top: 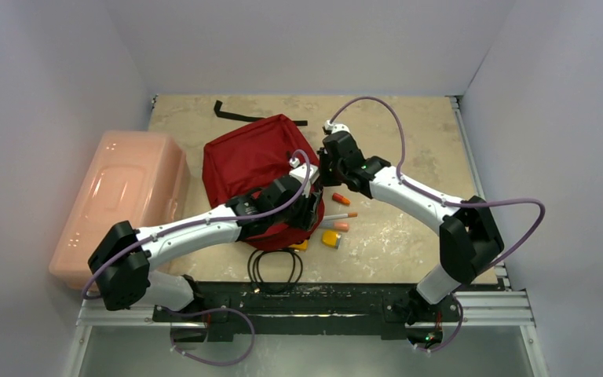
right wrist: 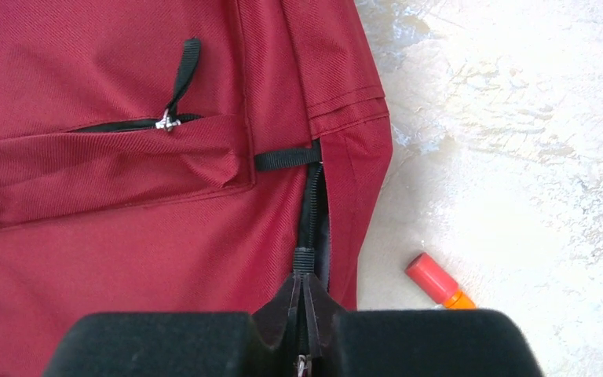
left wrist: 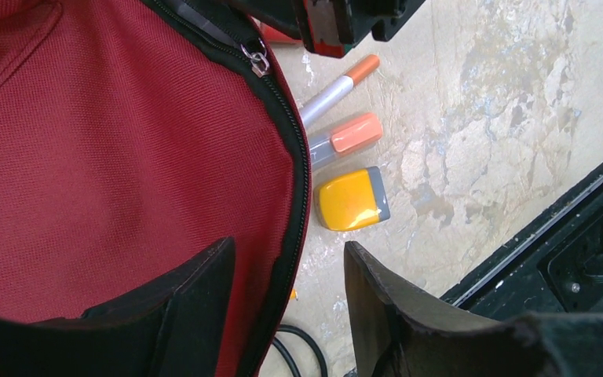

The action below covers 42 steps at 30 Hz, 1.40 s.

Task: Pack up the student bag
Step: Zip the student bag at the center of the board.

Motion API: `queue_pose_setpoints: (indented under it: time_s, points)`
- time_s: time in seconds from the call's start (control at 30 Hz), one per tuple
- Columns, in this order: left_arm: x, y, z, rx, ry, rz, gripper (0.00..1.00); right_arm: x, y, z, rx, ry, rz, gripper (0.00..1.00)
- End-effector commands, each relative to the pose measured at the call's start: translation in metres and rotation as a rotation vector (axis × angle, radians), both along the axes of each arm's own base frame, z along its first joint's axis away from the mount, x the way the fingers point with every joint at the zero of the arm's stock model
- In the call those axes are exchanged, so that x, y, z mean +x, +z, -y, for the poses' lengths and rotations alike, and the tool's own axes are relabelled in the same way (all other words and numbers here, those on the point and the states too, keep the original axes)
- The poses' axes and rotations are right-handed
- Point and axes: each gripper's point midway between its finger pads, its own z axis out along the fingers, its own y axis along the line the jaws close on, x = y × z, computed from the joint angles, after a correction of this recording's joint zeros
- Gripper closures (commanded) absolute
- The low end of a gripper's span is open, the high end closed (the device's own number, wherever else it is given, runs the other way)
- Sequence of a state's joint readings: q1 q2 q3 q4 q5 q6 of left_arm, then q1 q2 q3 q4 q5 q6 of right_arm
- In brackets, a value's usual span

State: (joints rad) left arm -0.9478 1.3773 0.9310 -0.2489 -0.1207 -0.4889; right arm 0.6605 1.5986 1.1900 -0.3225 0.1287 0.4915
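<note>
The dark red student bag (top: pixel 251 161) lies flat in the middle of the table. My right gripper (right wrist: pixel 305 308) is shut on the black pull tab (right wrist: pixel 305 261) of the main zipper at the bag's right edge; it also shows in the top view (top: pixel 328 169). The zipper above the tab is slightly parted. My left gripper (left wrist: pixel 290 271) is open, and its jaws straddle the bag's zippered edge (left wrist: pixel 302 169) at the near right corner without closing on it. It also shows in the top view (top: pixel 312 210). A second zipper slider (left wrist: pixel 257 61) sits further along that edge.
Right of the bag lie an orange-tipped marker (left wrist: pixel 338 82), an orange-capped highlighter (left wrist: pixel 353 132), a yellow block (left wrist: pixel 351 199) and a red-capped marker (right wrist: pixel 432 276). A black cable loop (top: pixel 275 267) lies at the near edge. A pale pink box (top: pixel 122 200) stands left. A black strap (top: pixel 228 110) lies behind.
</note>
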Motion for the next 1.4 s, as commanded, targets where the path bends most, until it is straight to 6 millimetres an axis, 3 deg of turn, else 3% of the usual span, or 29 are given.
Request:
queue_pose_setpoints:
  time_s: [0.0, 0.23, 0.47, 0.83, 0.93, 1.03, 1.1, 1.23, 1.37]
  points:
    - [0.009, 0.010, 0.010, -0.010, -0.005, 0.033, 0.47, 0.010, 0.012, -0.004, 0.001, -0.008, 0.040, 1.00]
    - [0.011, 0.010, 0.011, 0.007, -0.008, 0.039, 0.45, 0.010, 0.016, -0.003, -0.013, -0.002, 0.047, 1.00]
    - [0.006, 0.010, 0.009, -0.020, 0.001, 0.029, 0.46, 0.006, 0.012, -0.019, -0.002, 0.129, 0.054, 0.77]
    - [0.002, 0.003, 0.009, -0.036, 0.000, 0.007, 0.46, 0.009, -0.008, -0.017, -0.091, 0.128, 0.044, 0.64]
    - [0.000, 0.001, 0.008, -0.040, 0.002, 0.004, 0.46, 0.010, -0.012, -0.014, -0.115, 0.121, 0.041, 0.67]
    - [-0.001, -0.002, 0.007, -0.038, 0.003, -0.004, 0.47, 0.012, -0.012, -0.011, -0.124, 0.104, 0.055, 0.80]
    - [-0.002, -0.003, 0.007, -0.038, 0.003, -0.010, 0.47, 0.013, -0.010, -0.010, -0.128, 0.098, 0.068, 0.83]
    - [-0.004, -0.005, 0.005, -0.036, 0.007, -0.017, 0.46, 0.014, -0.011, -0.008, -0.160, 0.116, 0.084, 0.69]
    - [-0.004, -0.005, 0.002, -0.039, 0.013, -0.013, 0.46, 0.014, -0.016, -0.006, -0.195, 0.133, 0.092, 0.68]
